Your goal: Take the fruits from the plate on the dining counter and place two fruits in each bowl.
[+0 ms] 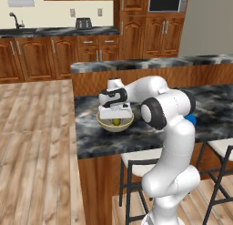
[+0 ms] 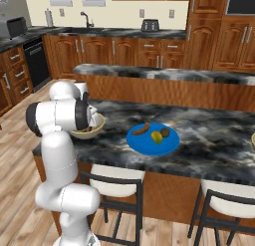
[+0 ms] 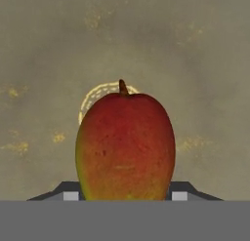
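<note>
My gripper (image 1: 114, 115) reaches down into a cream-beige bowl (image 1: 103, 123) at the left end of the dining counter (image 1: 91, 142). It is shut on the orange-green fruit (image 3: 125, 147), whose yellow-green side (image 1: 116, 122) shows inside the bowl. The fingertips (image 3: 71, 194) press the fruit's two sides, with the bowl's tan inside (image 3: 195, 64) behind it. From the right, the arm hides most of that bowl (image 2: 95, 126). The blue plate (image 2: 149, 144) holds the brown banana (image 2: 141, 129), a yellow-green fruit (image 2: 157, 137) and a dark brown ball (image 2: 165, 132). A sliver of the second bowl (image 2: 253, 140) shows at the right edge.
A raised stone ledge (image 1: 150, 63) runs behind the counter. Stools (image 2: 117, 187) stand under its front edge. Wooden floor (image 1: 32, 142) lies open to the left. The arm's elbow (image 1: 164, 110) hangs over the counter between bowl and plate (image 1: 191, 120).
</note>
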